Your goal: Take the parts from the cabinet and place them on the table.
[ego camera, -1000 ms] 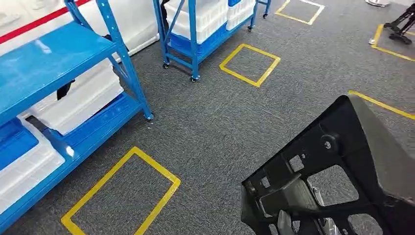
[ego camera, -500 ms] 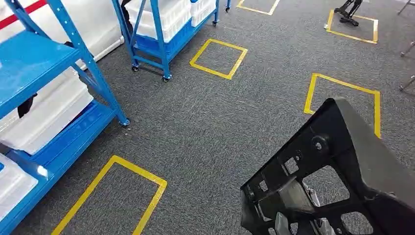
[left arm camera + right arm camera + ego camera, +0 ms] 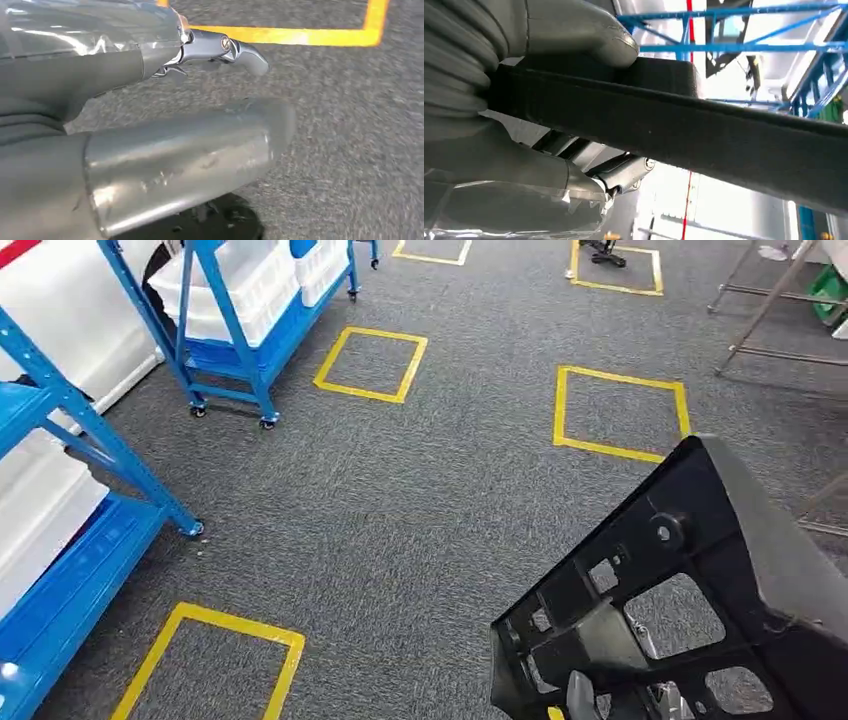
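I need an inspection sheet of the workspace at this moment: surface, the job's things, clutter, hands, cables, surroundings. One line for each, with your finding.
Surface: grey carpet floor with yellow tape squares; no table seen.
Job's things: one black plastic part, with cut-out holes, carried at the lower right of the head view.
Clutter: nothing seen on the floor nearby.
Hands: right hand grips the black part, thumb on one side of its edge and fingers on the other; left hand holds nothing, hanging above the carpet.
Cables: nothing seen.
Surroundings: blue shelf rack with white bins on the left; blue wheeled cart with white bins behind it; metal frame legs far right.
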Controlling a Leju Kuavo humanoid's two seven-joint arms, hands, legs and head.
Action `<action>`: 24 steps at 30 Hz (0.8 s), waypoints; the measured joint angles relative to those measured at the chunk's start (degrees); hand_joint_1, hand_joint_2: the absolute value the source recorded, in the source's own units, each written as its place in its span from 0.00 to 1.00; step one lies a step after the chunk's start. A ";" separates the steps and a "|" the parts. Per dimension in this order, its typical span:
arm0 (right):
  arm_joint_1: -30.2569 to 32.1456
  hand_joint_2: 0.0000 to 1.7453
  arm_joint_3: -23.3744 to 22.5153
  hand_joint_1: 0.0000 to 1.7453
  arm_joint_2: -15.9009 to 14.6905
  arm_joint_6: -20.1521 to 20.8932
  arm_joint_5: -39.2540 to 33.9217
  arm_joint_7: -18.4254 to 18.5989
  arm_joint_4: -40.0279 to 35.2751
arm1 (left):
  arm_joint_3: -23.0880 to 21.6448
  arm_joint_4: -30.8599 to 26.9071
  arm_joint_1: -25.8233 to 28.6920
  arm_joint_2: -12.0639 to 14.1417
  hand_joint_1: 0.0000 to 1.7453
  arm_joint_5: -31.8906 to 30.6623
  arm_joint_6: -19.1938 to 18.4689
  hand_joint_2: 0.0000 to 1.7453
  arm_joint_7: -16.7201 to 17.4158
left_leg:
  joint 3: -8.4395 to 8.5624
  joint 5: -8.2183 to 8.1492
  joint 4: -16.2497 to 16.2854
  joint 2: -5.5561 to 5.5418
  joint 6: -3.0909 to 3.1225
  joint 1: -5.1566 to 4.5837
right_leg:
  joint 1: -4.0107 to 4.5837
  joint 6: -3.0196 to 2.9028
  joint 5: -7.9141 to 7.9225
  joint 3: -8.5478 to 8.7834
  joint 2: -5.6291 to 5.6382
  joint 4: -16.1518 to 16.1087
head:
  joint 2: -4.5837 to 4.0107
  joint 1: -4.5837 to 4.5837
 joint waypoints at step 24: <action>0.83 1.00 -0.55 1.00 0.46 0.92 -0.92 -1.22 0.28 | 1.09 -0.26 -0.22 -0.15 0.00 -2.14 1.14 0.00 -0.72 | -5.68 -7.86 14.48 5.80 0.56 -1.05 | 0.57 -1.77 0.98 1.14 -5.32 -2.87 | 0.00 0.46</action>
